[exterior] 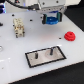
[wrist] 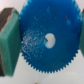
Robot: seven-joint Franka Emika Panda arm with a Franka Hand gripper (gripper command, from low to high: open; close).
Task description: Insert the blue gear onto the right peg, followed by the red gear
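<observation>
Holding the blue gear [wrist: 45, 42] flat, my fingers [wrist: 9, 42] are clenched across its toothed rim, above the surface [exterior: 15, 60] and beyond the plate [exterior: 46, 56]. I judge it light, stiff plastic; the teeth should resist slipping, and a rim hold leaves the centre hole free. The right peg [exterior: 51, 50] stands well apart from its twin, with clear space between them. The red gear [exterior: 70, 36] lies well apart toward the exterior view's right, and a small fixture [exterior: 19, 27] sits toward its left; the path down looks open.
</observation>
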